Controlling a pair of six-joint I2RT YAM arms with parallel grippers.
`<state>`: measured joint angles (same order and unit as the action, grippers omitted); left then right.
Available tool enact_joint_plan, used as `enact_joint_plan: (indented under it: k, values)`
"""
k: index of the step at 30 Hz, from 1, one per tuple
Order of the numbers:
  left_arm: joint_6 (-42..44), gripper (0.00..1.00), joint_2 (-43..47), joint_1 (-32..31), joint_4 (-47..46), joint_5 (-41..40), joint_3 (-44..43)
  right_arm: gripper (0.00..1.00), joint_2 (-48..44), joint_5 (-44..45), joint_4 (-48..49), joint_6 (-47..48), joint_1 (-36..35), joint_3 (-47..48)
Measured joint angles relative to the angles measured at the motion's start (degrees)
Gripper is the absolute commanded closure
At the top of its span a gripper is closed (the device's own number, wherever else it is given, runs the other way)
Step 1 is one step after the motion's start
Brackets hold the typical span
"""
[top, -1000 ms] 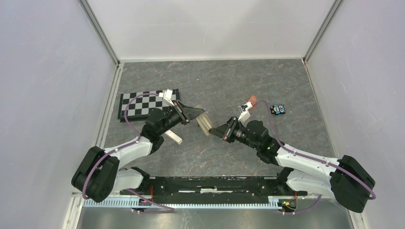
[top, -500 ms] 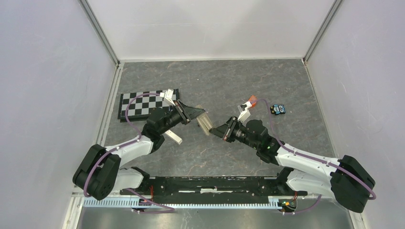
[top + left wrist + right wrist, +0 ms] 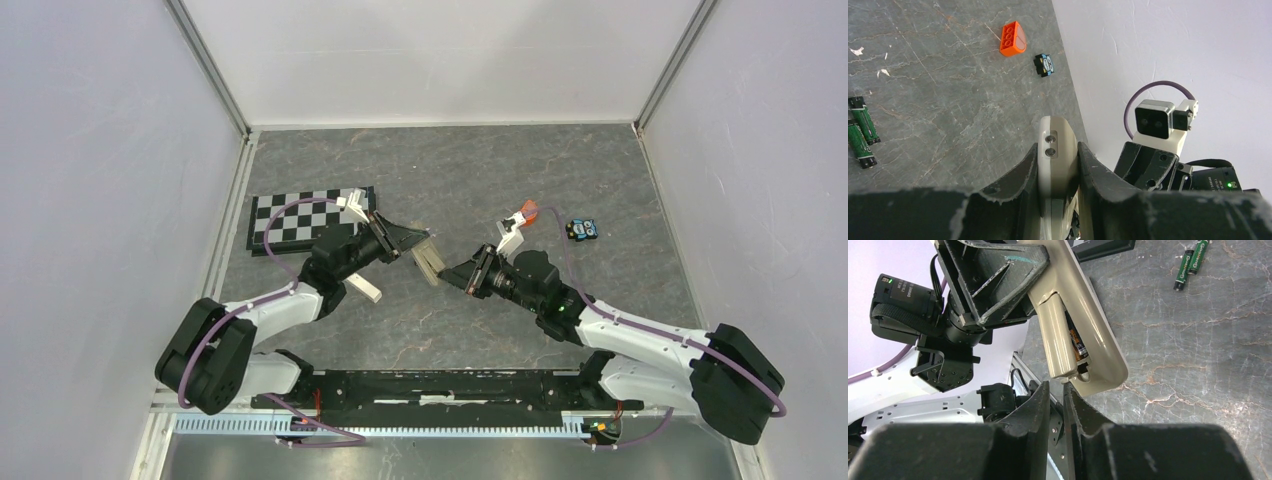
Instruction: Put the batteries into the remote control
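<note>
1. Hardly anything has moved over the last second: the left arm's elbow has edged slightly inward, while both grippers and the handset sit almost where they were.
2. The slim, tan-grey plastic remote control point(image 3: 1098, 347) is held up off the table with its smooth, round-cornered back facing the right wrist camera. A long cream battery cover point(image 3: 1054, 335) sits askew over the recess. Beside the cover, a dark cylinder with an orange band point(image 3: 1075, 343) shows inside the recess.
3. The left gripper point(image 3: 1058, 150) has black, rough-edged fingers, and they are clamped on the remote control's front and back faces.
4. The right gripper point(image 3: 1055, 390) points at the lower end of the battery cover. Its jaws are nearly together, with a slim gap and nothing seen in it. Whether it touches the cover cannot be told.
5. Two thin dark batteries point(image 3: 1183, 270) with glossy green labels lie side by side on the table, well apart from the remote control.
6. Farther out lie a flat black-and-white checkerboard plate point(image 3: 300, 220), an orange studded toy brick point(image 3: 1013, 38), a small blue-and-black block point(image 3: 1044, 65) and a cream rectangular bar point(image 3: 365, 288) by the left arm.
7. The tabletop point(image 3: 450, 170) is dark grey and stone-patterned, with pale veins and a few white scuffs. Plain matt white walls point(image 3: 440, 60) enclose it on three sides, joined by metal corner posts.
</note>
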<state>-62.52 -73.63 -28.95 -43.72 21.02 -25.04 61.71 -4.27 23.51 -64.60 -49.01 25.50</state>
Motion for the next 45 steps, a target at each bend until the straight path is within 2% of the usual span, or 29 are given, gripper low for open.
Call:
enact_joint_plan:
  k: [5, 10, 12, 24, 30, 32, 38, 45]
  values:
    - [-0.17, 0.98, 0.0, -0.04, 0.66, 0.0, 0.0, 0.67, 0.0, 0.22, -1.01, -0.04, 0.0, 0.02]
    - [-1.22, 0.98, 0.0, 0.0, 0.94, 0.0, 0.0, 0.44, -0.11, 0.2, -1.05, -0.07, 0.0, 0.02]
    - [-1.6, 0.98, 0.0, 0.15, 0.96, 0.04, 0.0, 0.38, -0.52, 0.22, -1.44, 0.0, 0.0, 0.02]
    - [-5.14, 0.98, 0.0, 1.22, -0.17, 0.63, -0.02, 0.35, -2.05, 0.42, -1.81, -0.59, 0.0, 0.0]
    - [-5.88, 0.98, 0.0, 1.51, -1.42, 1.97, -0.02, 0.12, -5.03, 3.19, -4.63, -0.22, 0.0, 0.0]
    - [-6.27, 0.98, 0.0, 1.51, -1.44, 2.16, -0.02, 0.09, -5.84, 4.37, -5.95, 0.0, 0.0, 0.0]
    - [-8.72, 0.98, 0.0, 1.57, -3.19, 3.67, 0.0, 0.08, -5.29, 4.7, -3.43, -1.09, 0.0, -0.81]
    - [-12.68, 0.98, 0.0, 1.57, -8.09, 5.16, 0.04, 0.14, -2.27, 5.53, 2.38, -4.48, -0.13, -1.03]
